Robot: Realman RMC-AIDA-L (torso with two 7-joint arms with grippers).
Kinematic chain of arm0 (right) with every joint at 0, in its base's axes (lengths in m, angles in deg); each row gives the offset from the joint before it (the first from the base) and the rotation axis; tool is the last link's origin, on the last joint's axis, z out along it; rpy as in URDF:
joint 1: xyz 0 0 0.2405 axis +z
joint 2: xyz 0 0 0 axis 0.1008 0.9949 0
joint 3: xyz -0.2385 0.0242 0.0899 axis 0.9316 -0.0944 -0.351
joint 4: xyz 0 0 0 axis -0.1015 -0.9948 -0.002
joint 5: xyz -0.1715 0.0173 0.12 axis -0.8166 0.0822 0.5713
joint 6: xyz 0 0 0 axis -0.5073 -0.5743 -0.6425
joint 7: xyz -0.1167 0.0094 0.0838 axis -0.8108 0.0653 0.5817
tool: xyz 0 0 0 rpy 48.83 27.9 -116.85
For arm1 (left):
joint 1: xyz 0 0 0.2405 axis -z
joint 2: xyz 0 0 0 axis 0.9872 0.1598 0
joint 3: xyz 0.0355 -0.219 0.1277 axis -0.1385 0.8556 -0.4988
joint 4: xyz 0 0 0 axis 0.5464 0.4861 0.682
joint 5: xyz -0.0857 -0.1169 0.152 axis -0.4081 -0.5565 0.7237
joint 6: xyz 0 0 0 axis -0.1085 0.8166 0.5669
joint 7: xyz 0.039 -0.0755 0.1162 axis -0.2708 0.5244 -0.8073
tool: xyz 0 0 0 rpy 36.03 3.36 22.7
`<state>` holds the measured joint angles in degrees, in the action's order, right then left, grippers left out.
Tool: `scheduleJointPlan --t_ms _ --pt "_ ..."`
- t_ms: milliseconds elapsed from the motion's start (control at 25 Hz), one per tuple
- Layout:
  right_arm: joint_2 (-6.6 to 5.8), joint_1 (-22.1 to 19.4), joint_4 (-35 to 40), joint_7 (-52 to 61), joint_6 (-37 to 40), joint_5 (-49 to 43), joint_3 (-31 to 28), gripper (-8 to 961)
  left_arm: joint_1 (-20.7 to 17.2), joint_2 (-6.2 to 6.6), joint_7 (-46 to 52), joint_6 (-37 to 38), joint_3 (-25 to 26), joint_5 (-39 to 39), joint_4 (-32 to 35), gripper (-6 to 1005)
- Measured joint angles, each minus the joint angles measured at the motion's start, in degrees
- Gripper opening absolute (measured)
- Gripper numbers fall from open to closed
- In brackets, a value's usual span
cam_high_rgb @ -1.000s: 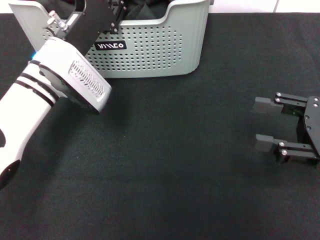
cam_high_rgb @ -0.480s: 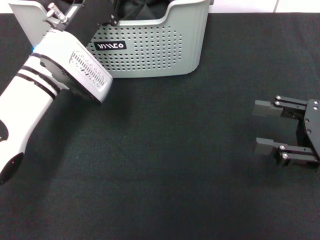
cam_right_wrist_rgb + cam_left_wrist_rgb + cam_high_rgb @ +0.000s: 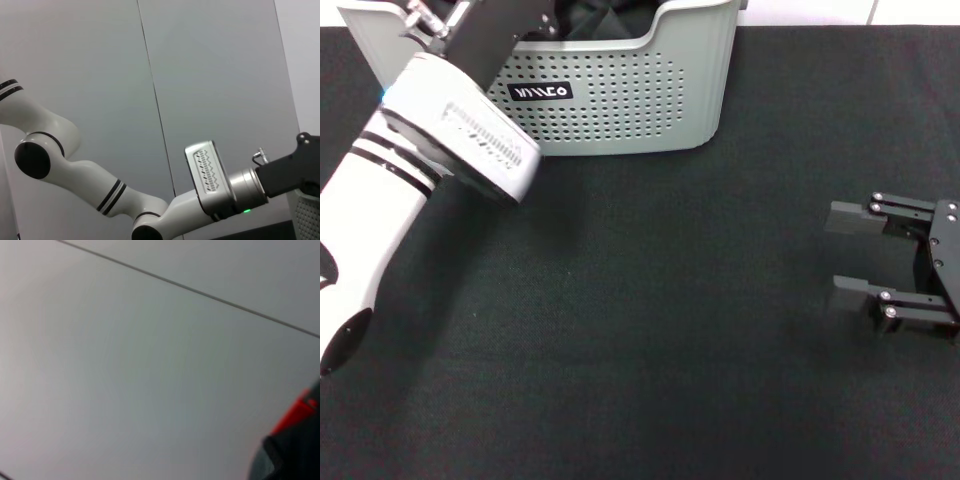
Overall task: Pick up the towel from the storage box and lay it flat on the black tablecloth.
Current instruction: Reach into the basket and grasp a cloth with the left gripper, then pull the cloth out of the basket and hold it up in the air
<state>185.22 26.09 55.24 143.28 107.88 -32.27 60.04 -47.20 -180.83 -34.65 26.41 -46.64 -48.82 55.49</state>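
At the far left of the black tablecloth (image 3: pixel 650 330) stands the storage box (image 3: pixel 620 100), with the left gripper (image 3: pixel 505 25) reaching over its rim; finger state cannot be determined and the towel cannot be identified. The right gripper (image 3: pixel 848 252) hovers at the right, jaws apart and empty

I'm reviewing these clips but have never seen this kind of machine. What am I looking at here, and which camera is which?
A two-armed robot. The head view looks down on the black tablecloth, with the storage box at its far edge. The left arm reaches over the box's rim, its tool beyond the top of the view; whether it holds the towel cannot be seen. The right tool hovers open and empty above the cloth. Each wrist carries a camera: the left one shows a pale wall and a black-and-red object, while the right one shows the left arm against that wall.
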Motion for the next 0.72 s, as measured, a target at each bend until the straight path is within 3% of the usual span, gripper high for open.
scheduleJointPlan --t_ms 200,440,520,560,720 --pt "-0.12 0.0 -0.2 -0.1 0.3 0.1 -1.2 600 -3.8 0.07 7.1 5.7 -4.3 -4.4 6.1 36" --pt "0.03 0.5 -0.4 -0.5 0.8 2.3 -1.9 598 -17.9 0.53 7.9 6.1 -10.5 -1.9 26.6 30" --pt "0.08 0.8 -0.4 -1.0 0.8 4.3 -1.8 597 -19.7 0.51 7.6 6.2 -11.2 -1.0 29.4 28" --pt "0.15 1.0 -0.4 -1.3 0.7 5.5 -1.7 597 -24.0 0.52 7.5 6.3 -13.3 0.2 36.3 27" --pt "0.42 2.3 -1.1 -2.4 -0.7 10.8 -1.3 595 -29.0 0.65 7.7 6.3 -17.1 0.2 44.7 23"
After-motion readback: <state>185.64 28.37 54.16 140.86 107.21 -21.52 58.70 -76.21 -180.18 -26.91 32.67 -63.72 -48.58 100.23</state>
